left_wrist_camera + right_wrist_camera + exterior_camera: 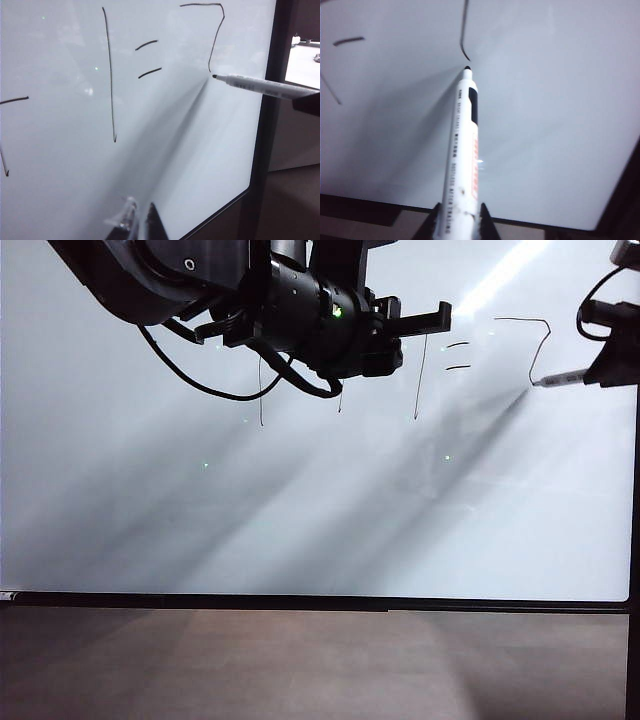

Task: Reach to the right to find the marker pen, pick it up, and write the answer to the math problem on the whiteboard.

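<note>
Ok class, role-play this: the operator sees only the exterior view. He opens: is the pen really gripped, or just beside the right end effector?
Observer: Gripped. The right wrist view shows the right end effector shut on the pen, a jaw on each side of its barrel.
Operator: Is the tip at the stroke's end?
Observer: Just past it. In the left wrist view the tip sits slightly beyond where the answer stops.
Operator: And the left end effector?
Observer: Empty. The left end effector points at the whiteboard with its fingertips close together.
</note>
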`<move>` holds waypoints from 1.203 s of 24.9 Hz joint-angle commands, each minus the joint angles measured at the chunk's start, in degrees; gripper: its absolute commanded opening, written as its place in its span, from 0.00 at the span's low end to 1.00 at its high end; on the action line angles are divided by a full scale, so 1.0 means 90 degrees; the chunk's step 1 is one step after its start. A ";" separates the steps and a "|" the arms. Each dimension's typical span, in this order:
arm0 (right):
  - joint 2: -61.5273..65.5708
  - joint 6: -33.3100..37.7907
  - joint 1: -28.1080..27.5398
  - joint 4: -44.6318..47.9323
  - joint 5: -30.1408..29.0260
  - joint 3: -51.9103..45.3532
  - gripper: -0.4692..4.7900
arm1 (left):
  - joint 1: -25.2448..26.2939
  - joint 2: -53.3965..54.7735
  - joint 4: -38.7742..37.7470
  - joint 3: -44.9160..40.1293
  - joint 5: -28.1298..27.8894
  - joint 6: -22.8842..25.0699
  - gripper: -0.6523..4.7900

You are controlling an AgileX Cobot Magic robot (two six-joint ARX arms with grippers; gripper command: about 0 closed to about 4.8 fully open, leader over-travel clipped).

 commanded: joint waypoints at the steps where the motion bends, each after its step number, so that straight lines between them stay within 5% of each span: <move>1: -0.0051 -0.0007 0.0095 0.0129 -0.0138 0.0029 0.08 | -0.0022 -0.0022 0.0044 0.0027 -0.0015 0.0000 0.17; 30: 0.0189 0.0160 0.0415 0.0729 0.0121 0.0141 0.08 | -0.0022 -0.0022 -0.0049 0.0027 -0.0015 0.0000 0.17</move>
